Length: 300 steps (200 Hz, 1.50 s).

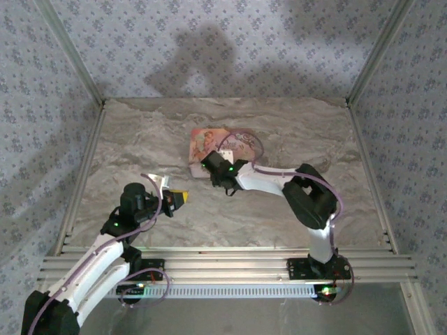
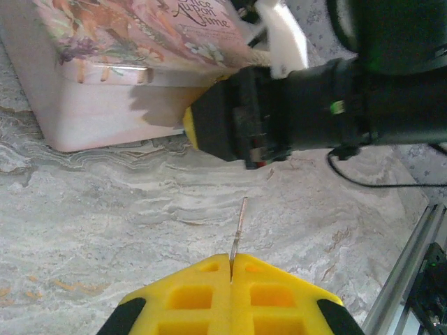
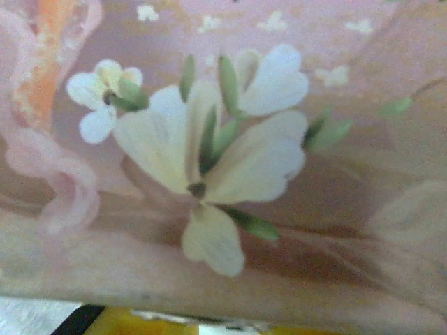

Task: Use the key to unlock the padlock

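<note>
My left gripper (image 2: 230,264) is shut on the key (image 2: 238,229), whose thin metal blade sticks out edge-on from between the yellow fingers (image 2: 188,293) and points toward the right arm. In the top view the left gripper (image 1: 181,197) hovers over the marbled table left of centre. My right gripper (image 1: 208,167) presses against the near side of a pink flowered box (image 1: 209,142), its black body and one yellow finger (image 2: 190,127) touching the box wall (image 2: 105,112). The padlock is hidden. The right wrist view is very close to the box lid (image 3: 209,153); how the jaws stand is unclear.
The pink box stands at the table's middle back. The right arm's black wrist and cable (image 2: 363,98) cross the space ahead of the key. A metal rail (image 2: 412,265) runs along the near edge. Patterned walls enclose the table.
</note>
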### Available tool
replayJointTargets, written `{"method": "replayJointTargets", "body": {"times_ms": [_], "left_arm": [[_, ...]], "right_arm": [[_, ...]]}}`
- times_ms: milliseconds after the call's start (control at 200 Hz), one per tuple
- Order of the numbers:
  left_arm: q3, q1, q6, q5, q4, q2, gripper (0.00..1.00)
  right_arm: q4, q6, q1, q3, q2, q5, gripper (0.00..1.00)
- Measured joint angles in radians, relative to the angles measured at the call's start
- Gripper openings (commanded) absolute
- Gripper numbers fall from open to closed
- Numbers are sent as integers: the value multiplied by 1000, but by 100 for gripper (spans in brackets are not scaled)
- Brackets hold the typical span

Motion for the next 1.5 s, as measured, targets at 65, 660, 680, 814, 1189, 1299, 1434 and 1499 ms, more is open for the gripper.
{"method": "replayJointTargets", "body": {"times_ms": [65,660,680,814,1189,1299,1434,1499], "left_arm": [[0,-14,1,-1,33,33,0],[48,-241,31,-134,473,432,0],[50,-247,34,-140,485,440,0],[55,-274,44,-183,545,488,0],[58,-280,34,-253,620,544,0],[60,-280,14,-255,646,572,0],[60,-280,-6,-254,694,603,0],[60,-280,-11,-247,712,609,0]], "right_arm": [[-8,0,-21,-19,-52,-69,0],[-83,27,-180,-63,-261,-595,0],[-87,29,-183,-63,-264,-606,0],[-89,54,-196,-68,-283,-656,0],[-35,135,-218,-91,-298,-729,0],[-2,160,-218,-113,-300,-744,0],[10,183,-218,-121,-300,-752,0],[18,192,-218,-122,-300,-757,0]]}}
